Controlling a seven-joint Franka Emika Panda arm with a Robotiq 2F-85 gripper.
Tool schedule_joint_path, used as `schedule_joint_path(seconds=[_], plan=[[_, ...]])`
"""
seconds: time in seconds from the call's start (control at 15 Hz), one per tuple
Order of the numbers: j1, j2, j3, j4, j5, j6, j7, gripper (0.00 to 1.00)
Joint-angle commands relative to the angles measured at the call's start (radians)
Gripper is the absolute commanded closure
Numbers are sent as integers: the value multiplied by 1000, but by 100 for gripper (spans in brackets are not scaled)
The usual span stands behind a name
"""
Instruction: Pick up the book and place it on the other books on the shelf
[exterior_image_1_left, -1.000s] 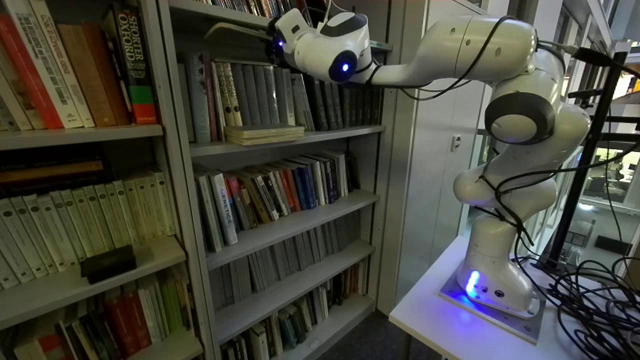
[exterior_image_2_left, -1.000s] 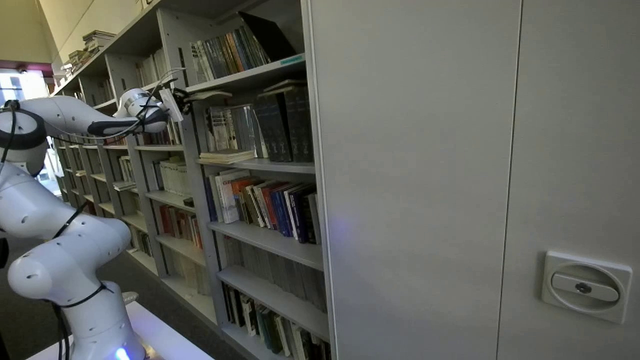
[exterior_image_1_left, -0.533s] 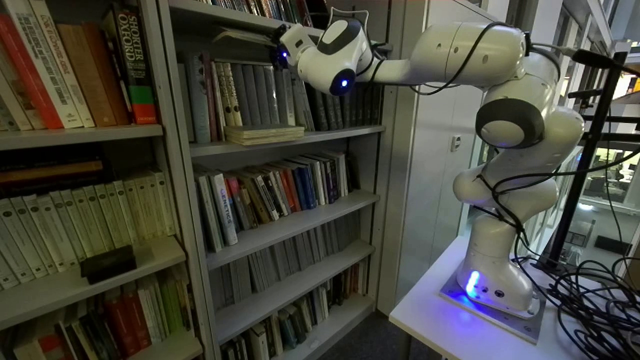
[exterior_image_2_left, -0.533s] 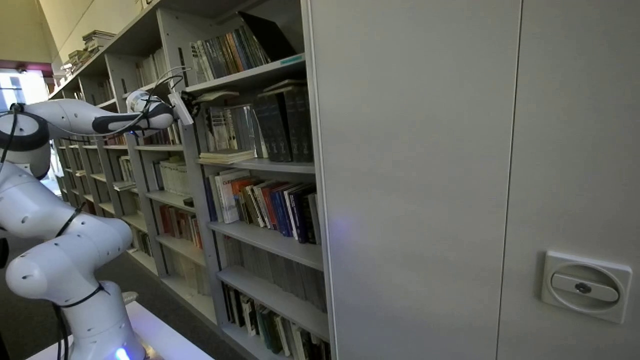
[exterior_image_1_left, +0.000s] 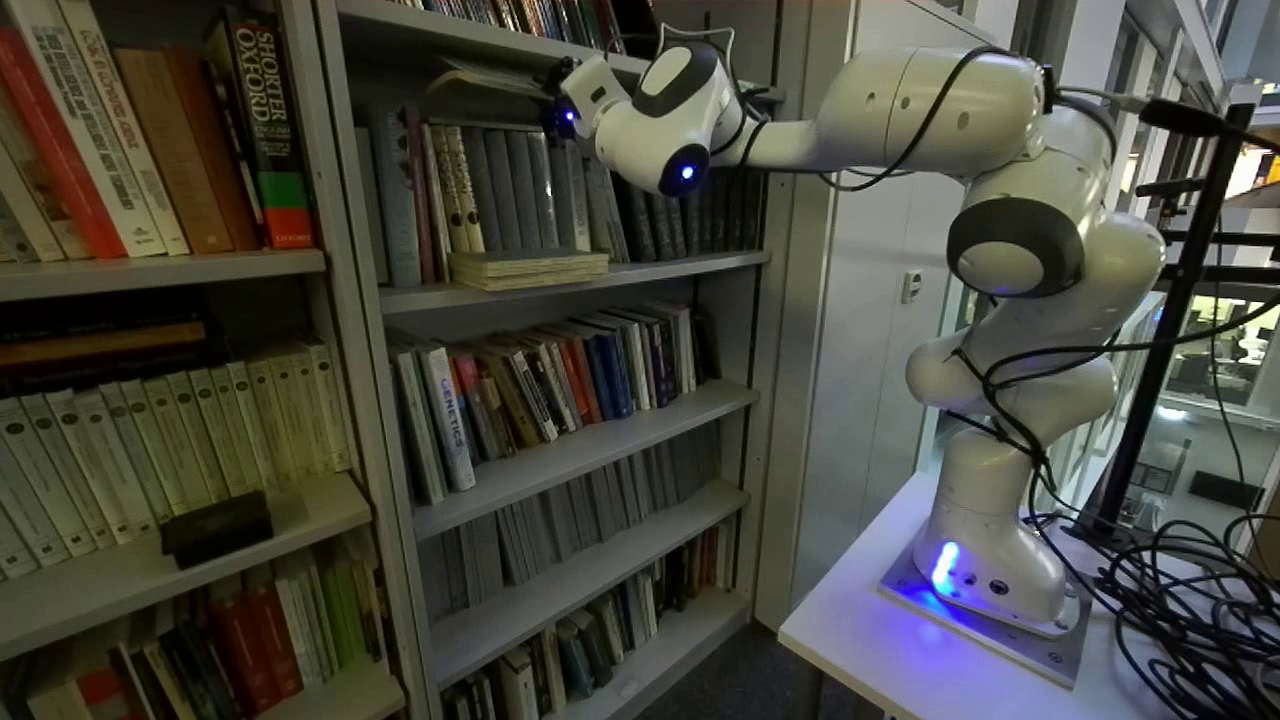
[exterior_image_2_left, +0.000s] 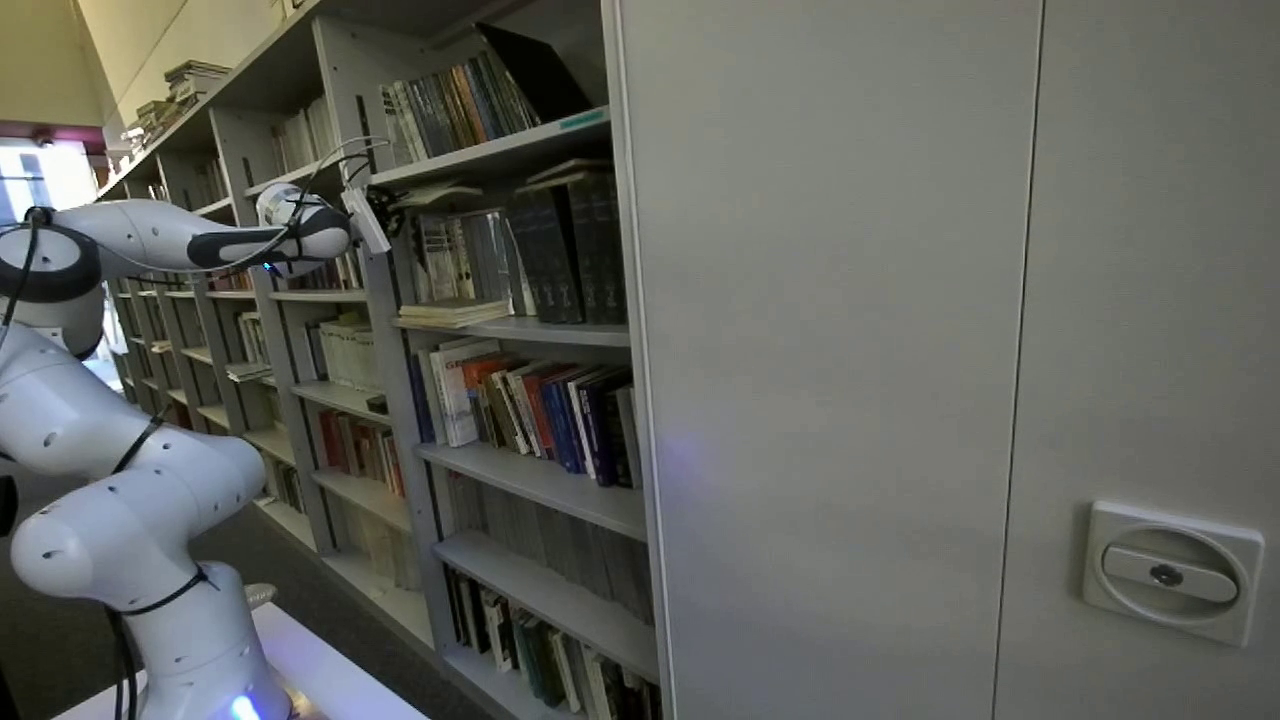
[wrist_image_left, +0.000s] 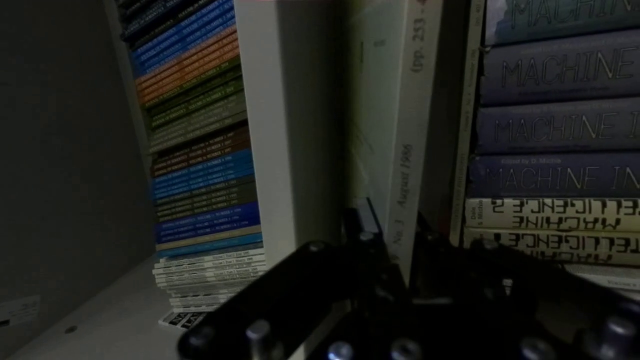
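The book, thin and olive-tan, is held out nearly flat in both exterior views, just under the upper shelf board. My gripper is shut on its edge; in the wrist view its pale spine runs up between the dark fingers. Beneath it, in an exterior view, the other books stand in a packed upright row on the grey shelf. A gap separates the held book from their tops. Their spines also show at the right of the wrist view. In an exterior view the gripper is small and dark.
A low stack of flat tan books lies at the shelf's front edge. Close above the held book runs the upper shelf board, loaded with journals. An upright panel bounds the bay. Loose cables hang along the arm.
The gripper and the held book have shifted slightly down and to the right in both exterior views, mostly in the first half second. The grip stays the same.
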Motion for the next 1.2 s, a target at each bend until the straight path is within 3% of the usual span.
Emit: schedule_joint_path(seconds=[0.0,0.07,0.47,0.8,1.13], plan=[[0,0,0,0,0,0,0,89],[-22,6,15,22,-4,-7,2,97],[-149,-1,121,85,-28,-70,45,97],[-225,-25,155,91,-18,-180,66,97],[-305,-18,209,127,-11,-191,51,97]])
